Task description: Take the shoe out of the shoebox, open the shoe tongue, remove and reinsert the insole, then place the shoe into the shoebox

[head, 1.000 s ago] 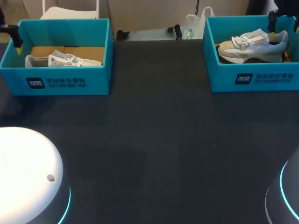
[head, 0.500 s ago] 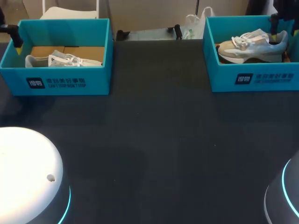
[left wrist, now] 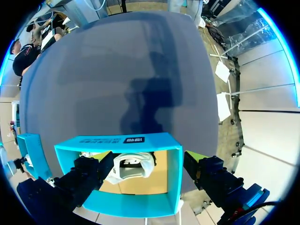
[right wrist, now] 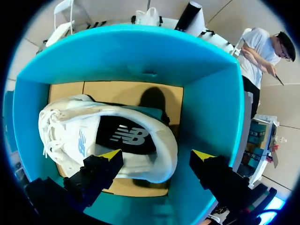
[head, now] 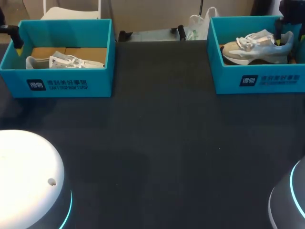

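Observation:
Two teal shoeboxes stand at the table's far corners. The left box (head: pixel 62 78) holds a white shoe (head: pixel 64 61). In the right box (head: pixel 257 78) lies a white and beige shoe (head: pixel 255 45). My right gripper (right wrist: pixel 156 154) hangs open inside the right box (right wrist: pixel 136 51), its yellow tips either side of the heel of the shoe (right wrist: pixel 93 136), with one tip clear of the heel. My left gripper (left wrist: pixel 147 157) is wide open above the left box (left wrist: pixel 126 140), over its shoe (left wrist: pixel 133 166). In the head view one finger (head: pixel 17 44) of it shows at that box's outer end.
The dark table (head: pixel 162 143) stretches between and in front of the boxes. The white rounded bases of my arms sit at the near left (head: pixel 28 176) and near right (head: pixel 290 200) corners.
My right gripper has sunk a little lower over the shoe's heel in the right box. The left arm and both shoes have stayed where they were.

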`<state>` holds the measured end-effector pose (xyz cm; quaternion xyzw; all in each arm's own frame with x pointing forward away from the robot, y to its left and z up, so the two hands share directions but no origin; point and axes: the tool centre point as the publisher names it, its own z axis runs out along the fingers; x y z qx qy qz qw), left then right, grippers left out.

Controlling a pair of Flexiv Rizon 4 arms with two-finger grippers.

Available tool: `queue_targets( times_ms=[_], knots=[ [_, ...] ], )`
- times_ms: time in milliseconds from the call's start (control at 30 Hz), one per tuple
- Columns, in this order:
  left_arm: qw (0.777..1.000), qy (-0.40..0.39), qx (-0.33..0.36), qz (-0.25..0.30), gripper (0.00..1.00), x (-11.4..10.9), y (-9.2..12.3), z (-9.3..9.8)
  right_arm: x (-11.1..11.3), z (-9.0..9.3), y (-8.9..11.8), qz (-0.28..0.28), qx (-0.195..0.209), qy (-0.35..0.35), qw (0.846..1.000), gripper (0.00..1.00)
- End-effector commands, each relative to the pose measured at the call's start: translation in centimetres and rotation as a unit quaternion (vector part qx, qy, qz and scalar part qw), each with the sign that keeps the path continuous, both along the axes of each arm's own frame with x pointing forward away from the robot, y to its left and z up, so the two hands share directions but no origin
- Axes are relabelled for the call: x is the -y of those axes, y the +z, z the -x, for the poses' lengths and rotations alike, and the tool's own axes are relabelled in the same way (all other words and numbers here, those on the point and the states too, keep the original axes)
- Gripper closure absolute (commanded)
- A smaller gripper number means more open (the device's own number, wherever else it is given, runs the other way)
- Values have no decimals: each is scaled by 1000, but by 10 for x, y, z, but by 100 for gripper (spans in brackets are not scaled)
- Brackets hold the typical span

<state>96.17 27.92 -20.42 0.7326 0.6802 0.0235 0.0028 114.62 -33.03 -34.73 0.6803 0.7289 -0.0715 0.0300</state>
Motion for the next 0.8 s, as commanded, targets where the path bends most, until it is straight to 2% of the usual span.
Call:
queue_targets(
  times_ms=[33,167,367,500,733,800],
  knots=[
    [1000,-1,1,-1,0,-1,0,1,3,-10,-8,-7,-19,-7,1000,5],
    [1000,-1,1,-1,0,-1,0,1,2,-12,-11,-13,-21,-14,1000,5],
    [1000,-1,1,-1,0,-1,0,1,1,-13,-12,-12,-22,-18,1000,13],
    [1000,-1,1,-1,0,-1,0,1,1,-10,-5,-5,-15,-20,1000,10],
    [1000,-1,1,-1,0,-1,0,1,6,-8,4,2,-5,-23,1000,16],
    [1000,-1,1,-1,0,-1,0,1,8,-8,1,0,-8,-26,1000,21]
  ],
)
